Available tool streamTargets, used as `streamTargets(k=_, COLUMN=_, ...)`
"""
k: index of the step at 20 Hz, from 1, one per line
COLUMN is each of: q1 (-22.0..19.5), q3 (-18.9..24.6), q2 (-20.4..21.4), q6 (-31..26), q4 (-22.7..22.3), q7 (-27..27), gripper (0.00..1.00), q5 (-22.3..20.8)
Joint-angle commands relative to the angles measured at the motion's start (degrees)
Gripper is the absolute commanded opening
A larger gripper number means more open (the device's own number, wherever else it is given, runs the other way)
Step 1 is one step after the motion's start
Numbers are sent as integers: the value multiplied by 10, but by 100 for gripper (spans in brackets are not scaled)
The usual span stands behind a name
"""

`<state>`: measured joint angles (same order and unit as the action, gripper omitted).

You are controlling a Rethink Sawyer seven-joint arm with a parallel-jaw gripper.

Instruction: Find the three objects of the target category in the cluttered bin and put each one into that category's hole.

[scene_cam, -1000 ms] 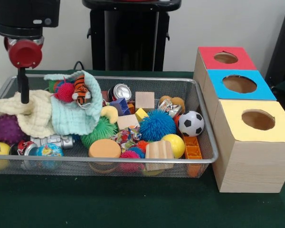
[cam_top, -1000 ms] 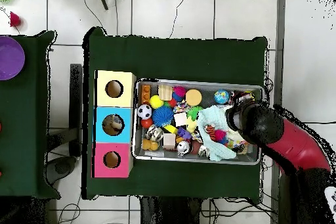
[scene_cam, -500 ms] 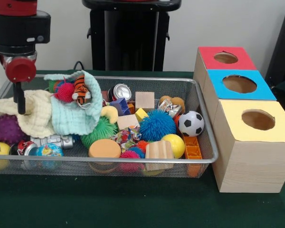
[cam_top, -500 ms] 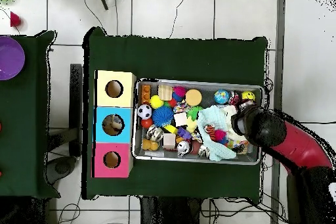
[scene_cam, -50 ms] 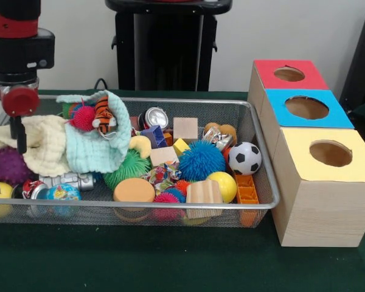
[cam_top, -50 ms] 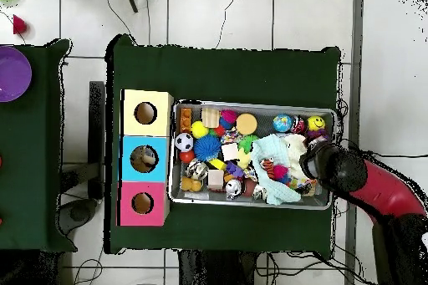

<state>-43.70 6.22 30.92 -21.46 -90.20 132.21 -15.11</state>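
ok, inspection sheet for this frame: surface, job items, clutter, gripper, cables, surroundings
Surface: green cloth table, bare in front of the bin.
Job items: wire bin full of toys; three boxes with holes, red, blue, yellow, beside it. Something sits inside the blue hole in the overhead view.
Clutter: soccer ball, blue spiky ball, yellow ball, can, wood block, teal cloth, cream cloth.
Gripper: gripper at the bin's end over the cream cloth; it is open.
Cables: thin cables on the floor.
Surroundings: tiled floor, second green table with purple disc.
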Motion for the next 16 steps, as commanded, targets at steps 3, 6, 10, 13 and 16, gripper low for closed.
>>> streamTargets(k=3, q1=-5, q3=42, q2=-55, q6=47, q4=-21, q7=-49, gripper=100, q5=-74)
streamTargets(k=6, q1=14, q3=25, q2=-64, q6=53, q4=-29, q7=-17, gripper=100, q5=-76)
streamTargets(k=10, q1=31, q3=11, q2=-71, q6=63, q4=-36, q7=10, gripper=100, q5=-71)
streamTargets(k=13, q1=39, q3=4, q2=-75, q6=67, q4=-42, q7=25, gripper=100, q5=-62)
streamTargets(k=16, q1=50, q3=-3, q2=-81, q6=69, q4=-49, q7=41, gripper=100, q5=-50)
